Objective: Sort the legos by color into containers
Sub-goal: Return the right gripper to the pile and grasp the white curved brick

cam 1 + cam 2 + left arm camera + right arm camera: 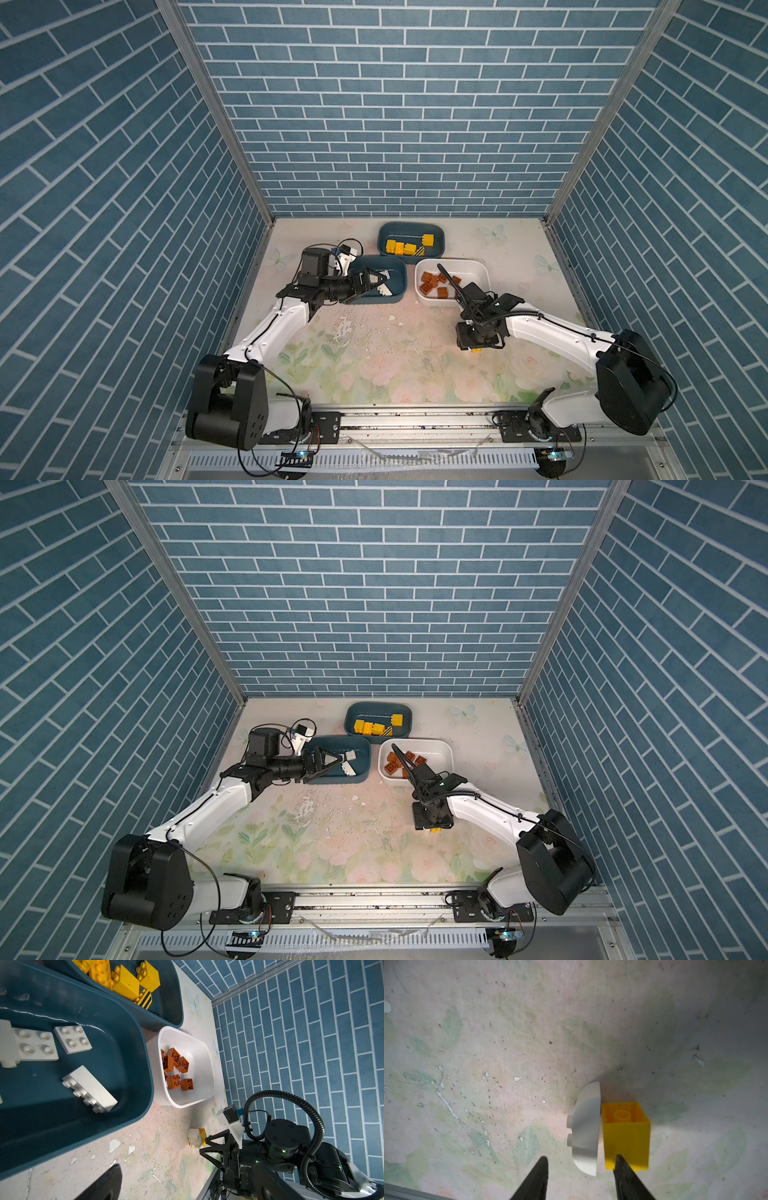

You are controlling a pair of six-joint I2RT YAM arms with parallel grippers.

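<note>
- Left gripper (382,283): jaws wide apart, gripping nothing, positioned over the near-left teal tub (402,286), which contains white bricks (89,1088).
- Far teal tub (441,243), centre: contains yellow bricks (401,247).
- White tub (485,272), right of the near-left teal tub: contains brown bricks (430,282).
- Right gripper (580,1160): pointed down at the table (488,1043), nearer than the white tub. Jaws apart, straddling a white rounded brick (586,1130) that touches a yellow brick (627,1138). A gap separates one finger from the white rounded brick.
</note>
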